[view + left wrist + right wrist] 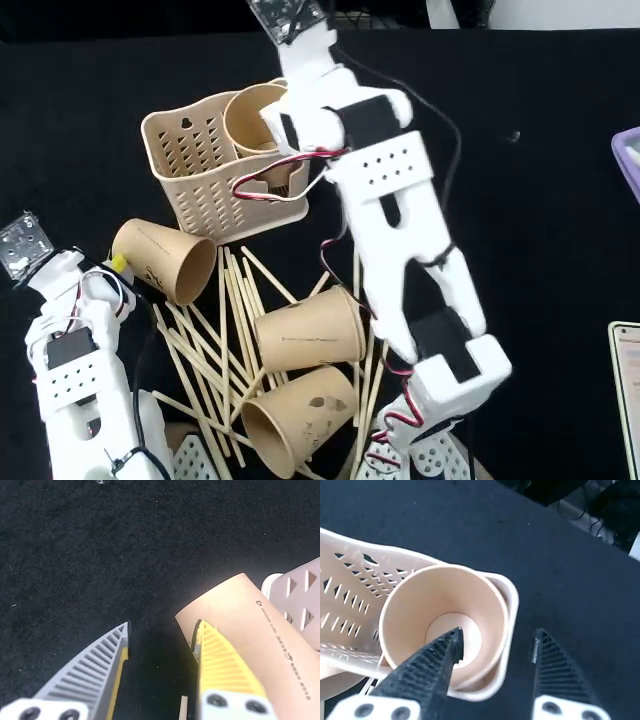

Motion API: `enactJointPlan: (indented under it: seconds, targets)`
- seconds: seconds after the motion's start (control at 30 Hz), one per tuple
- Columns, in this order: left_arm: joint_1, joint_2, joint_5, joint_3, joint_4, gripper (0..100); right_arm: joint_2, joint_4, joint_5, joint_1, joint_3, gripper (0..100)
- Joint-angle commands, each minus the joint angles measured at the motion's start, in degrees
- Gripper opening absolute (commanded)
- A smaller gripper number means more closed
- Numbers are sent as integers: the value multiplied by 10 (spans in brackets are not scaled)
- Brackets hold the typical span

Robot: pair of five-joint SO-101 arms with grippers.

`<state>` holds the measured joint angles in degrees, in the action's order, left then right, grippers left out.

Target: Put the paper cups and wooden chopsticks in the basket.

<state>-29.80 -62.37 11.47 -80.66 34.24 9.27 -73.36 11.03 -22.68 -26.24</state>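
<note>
A beige slotted basket (195, 165) stands at the back with one paper cup (252, 115) upright in it. My right gripper (497, 631) is open above that cup (420, 600); one black finger is inside the rim and the other outside, next to the basket (350, 565). A second cup (165, 260) lies on its side in front of the basket. My left gripper (162, 625) is open beside this cup (250, 625), its yellow finger against the cup's wall. Two more cups (310, 335) (300, 420) lie among several scattered wooden chopsticks (228, 320).
The right arm (390, 200) stretches across the middle of the black table toward the basket. The left arm (75, 370) stands at the front left. A purple object (628, 160) and a flat card (628, 390) sit at the right edge.
</note>
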Motion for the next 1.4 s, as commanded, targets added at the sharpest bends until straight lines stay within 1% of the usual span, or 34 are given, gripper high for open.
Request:
enactJointPlan:
  seconds: [0.0, 0.13, 0.17, 0.2, 0.27, 0.3, 0.33, 0.37, 0.43, 0.6, 0.73, 0.87, 1.13, 1.33, 1.37]
  targets:
    - [-6, -2, 3, 3, -7, 220, 20, 14, -7, 12, -7, 217]
    - [-6, -2, 3, 3, -7, 220, 35, 22, -8, 16, -4, 211]
    - [-6, -2, 3, 3, -7, 220, 36, 15, -7, 17, -3, 190]
    - [-6, -2, 3, 3, -7, 220, 36, 7, -7, 18, -4, 151]
    - [-6, -2, 3, 3, -7, 220, 31, -6, -7, 20, -6, 35]
    - [-6, -2, 3, 3, -7, 220, 30, -14, -10, 21, -9, 4]
    - [-6, -2, 3, 3, -7, 220, 29, -25, -11, 21, -11, 28]
    - [-6, -2, 3, 3, -7, 220, 25, -35, -11, 21, -11, 31]
    - [-6, -2, 3, 3, -7, 220, 16, -49, -16, 21, -4, 9]
    - [-6, -2, 3, 4, -7, 220, -4, -76, -100, 33, -4, 10]
    - [-6, -2, 3, 3, -7, 220, -9, -80, -145, 45, -4, 11]
    - [-6, -2, 3, 3, -7, 220, -9, -114, -195, 60, -9, 11]
    - [-6, -2, 3, 3, -7, 220, -9, -122, -201, 81, -9, 11]
    - [-6, -2, 3, 3, -8, 220, -10, -121, -194, 67, -10, 13]
    - [-6, -2, 3, 3, -8, 220, -10, -121, -180, 62, -10, 18]
